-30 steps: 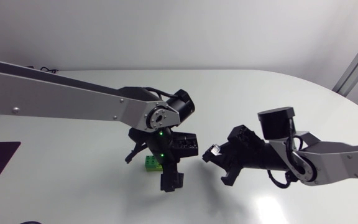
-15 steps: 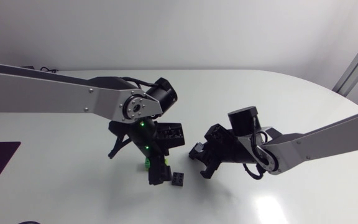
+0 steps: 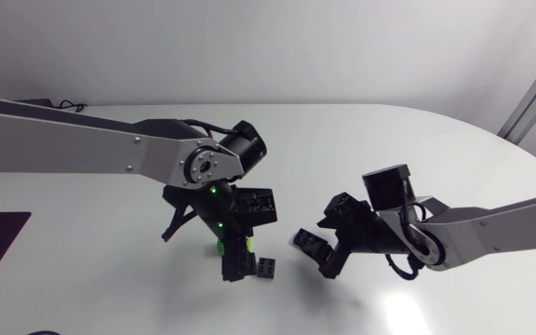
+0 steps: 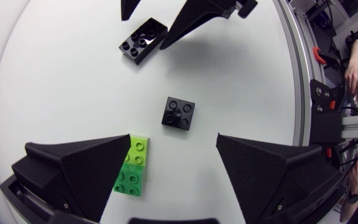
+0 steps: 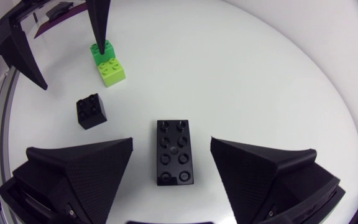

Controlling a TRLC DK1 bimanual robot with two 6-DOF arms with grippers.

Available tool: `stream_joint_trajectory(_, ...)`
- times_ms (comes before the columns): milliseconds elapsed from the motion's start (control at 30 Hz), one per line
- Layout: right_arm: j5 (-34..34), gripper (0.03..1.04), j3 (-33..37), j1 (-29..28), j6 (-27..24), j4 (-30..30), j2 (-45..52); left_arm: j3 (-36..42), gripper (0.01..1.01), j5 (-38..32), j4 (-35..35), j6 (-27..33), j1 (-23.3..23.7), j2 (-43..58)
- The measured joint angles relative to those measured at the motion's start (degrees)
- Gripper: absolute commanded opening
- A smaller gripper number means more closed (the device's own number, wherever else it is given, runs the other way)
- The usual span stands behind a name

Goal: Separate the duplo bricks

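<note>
**A:** Where are the duplo bricks sitting right now?

**B:** All flat on the white desk (image 3: 389,140). The green pair (image 4: 132,169) is a light one touching a darker one. It's on the left, partly hidden by one finger of the left jaws, which are spread wide with nothing in them. The small black brick (image 4: 179,113) is just right of the greens and a bit nearer, clear of them.

**A:** And the long black brick?

**B:** The long black brick (image 5: 176,152) is further right, lying between the right jaws. Those are wide apart too, with a gap on each side, so it isn't gripped.
</note>
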Motion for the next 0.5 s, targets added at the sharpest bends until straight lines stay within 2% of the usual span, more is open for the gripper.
stream_joint_trajectory(167,-1.1,1.00,-0.2,-0.7,0.0,-5.8,-8.1,0.2,0.961,0.0,-0.3,0.0,1.0,0.0)
stream_joint_trajectory(267,-2.0,1.00,-0.2,-1.9,0.0,-9.9,-14.2,1.2,0.961,-1.0,-2.7,0.7,3.6,0.0)
stream_joint_trajectory(500,-3.9,1.00,-1.3,-3.6,-0.2,-14.2,-23.3,0.0,0.957,-4.2,-3.9,6.6,7.8,-0.2)
